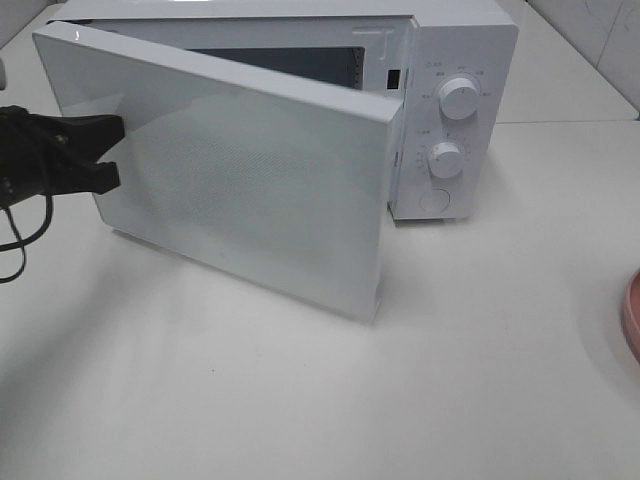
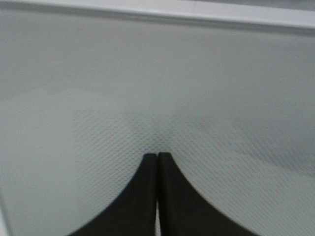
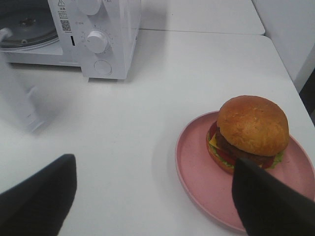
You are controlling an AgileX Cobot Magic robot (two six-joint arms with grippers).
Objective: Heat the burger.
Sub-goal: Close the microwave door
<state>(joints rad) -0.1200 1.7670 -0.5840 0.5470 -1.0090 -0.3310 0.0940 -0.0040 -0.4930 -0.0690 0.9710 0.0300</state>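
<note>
Since the burger sits on the pink plate just ahead of the right gripper, fingers wide apart, that arm's nearer; left gripper, pressed together, touches the microwave door, w/ the oven standing open.

Golden-bunned burger — upright, whole — on a pink plate.

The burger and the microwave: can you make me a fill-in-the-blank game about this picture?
1. The burger sits on a pink ____.
2. The microwave door is ____.
3. The microwave front has ____ round white knobs.
4. The left claw has its fingers pressed ____, right by the door, while the right claw is spread wide.

Missing words: plate; open; two; together
</note>
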